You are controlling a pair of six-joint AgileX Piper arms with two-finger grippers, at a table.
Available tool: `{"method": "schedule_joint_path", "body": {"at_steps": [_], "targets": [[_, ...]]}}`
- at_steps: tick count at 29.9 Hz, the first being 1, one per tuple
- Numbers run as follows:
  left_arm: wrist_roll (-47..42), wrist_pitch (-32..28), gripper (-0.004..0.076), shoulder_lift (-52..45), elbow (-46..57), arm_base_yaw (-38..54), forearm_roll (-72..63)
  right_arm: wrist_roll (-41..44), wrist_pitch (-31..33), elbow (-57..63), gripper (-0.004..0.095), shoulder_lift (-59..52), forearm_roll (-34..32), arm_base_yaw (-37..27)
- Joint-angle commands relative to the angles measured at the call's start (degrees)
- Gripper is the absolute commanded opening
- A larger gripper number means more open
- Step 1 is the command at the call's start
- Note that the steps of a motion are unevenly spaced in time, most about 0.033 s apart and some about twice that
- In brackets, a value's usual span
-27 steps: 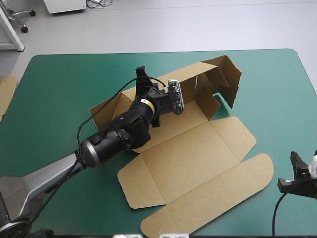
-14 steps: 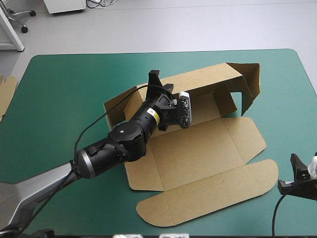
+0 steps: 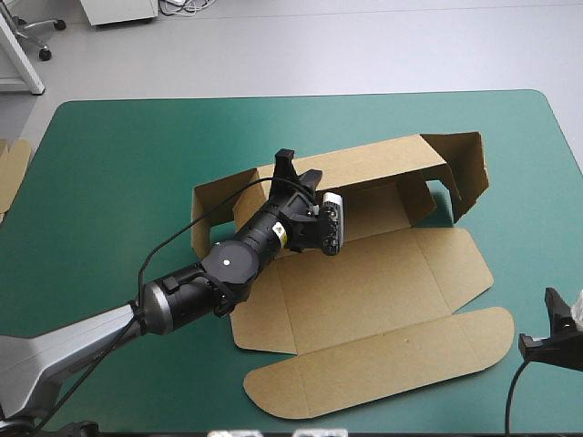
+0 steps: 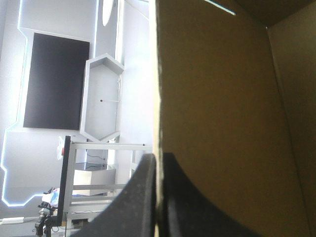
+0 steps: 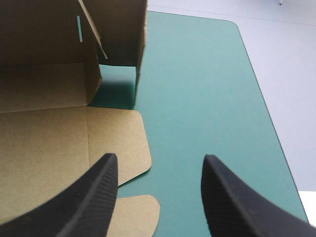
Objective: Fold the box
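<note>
Teal-green counter | step: standing up back wall of box | left gripper jaws pinch that wall | right gripper jaws spread, idle | next: likely tuck end flap inward

box: swung clockwise, slid right | far wall: seemingly more upright | left tool: shifted slightly right with it
</note>
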Motion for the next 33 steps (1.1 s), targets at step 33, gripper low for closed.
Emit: {"method": "schedule_joint_path", "body": {"at_steps": [33], "targets": [[-9.51,0.2,-0.0015,1.03,-1.4,4.28,5.29,9.98,-2.38,-11.48,0.0481,24.12,-4.62,-0.13]]}}
